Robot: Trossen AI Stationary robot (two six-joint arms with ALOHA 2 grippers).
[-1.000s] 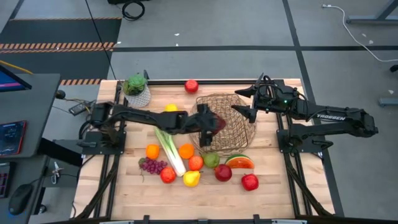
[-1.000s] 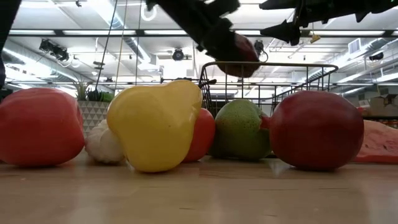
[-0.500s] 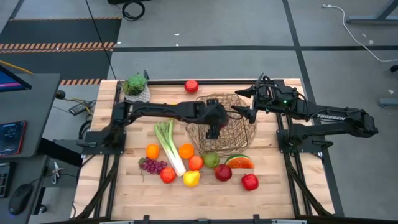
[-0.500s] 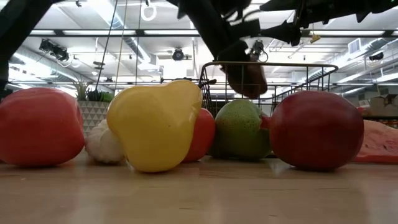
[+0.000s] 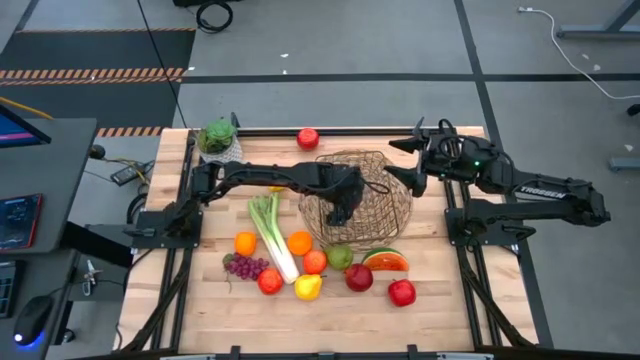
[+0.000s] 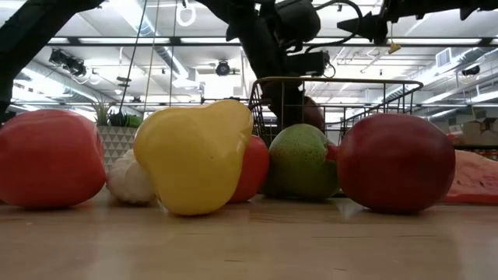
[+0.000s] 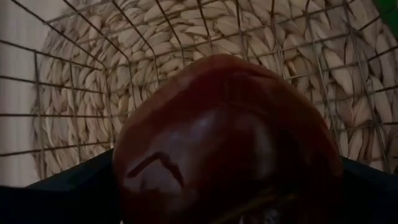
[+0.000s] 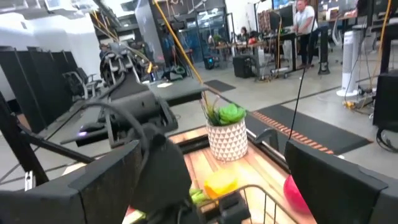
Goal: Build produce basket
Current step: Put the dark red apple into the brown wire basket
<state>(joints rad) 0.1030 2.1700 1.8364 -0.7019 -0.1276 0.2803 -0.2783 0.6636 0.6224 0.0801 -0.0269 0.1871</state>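
The basket (image 5: 388,206), a rectangular wire one on a round woven mat, stands mid-table. My left gripper (image 5: 341,212) reaches down into it and is wide open around a dark red apple (image 7: 224,130), which the low view shows behind the basket's wires (image 6: 313,115). My right gripper (image 5: 396,159) hovers level and open above the basket's right rim, with nothing between its fingers. More produce lies on the table in front of the basket: a leek (image 5: 270,235), oranges (image 5: 299,242), grapes (image 5: 245,266), a green pear (image 5: 340,257), a watermelon slice (image 5: 385,261) and red apples (image 5: 359,277). My left gripper has the dark red apple between its two fingers (image 7: 59,196). The fingers slant down into the basket from the table's left. The apple sits below the rim; whether it touches the basket's bottom, I cannot tell.
A small potted plant (image 5: 218,140) stands at the far left corner, and a lone red apple (image 5: 308,138) lies at the far edge. A yellow fruit (image 5: 308,287) and another red apple (image 5: 402,292) lie near the front. Bare wood shows at the near edge.
My left gripper has carried the dark red apple down into the basket, tipping steeply downward. The apple now sits below the rim. My right gripper has drawn back a little toward the table's right edge.
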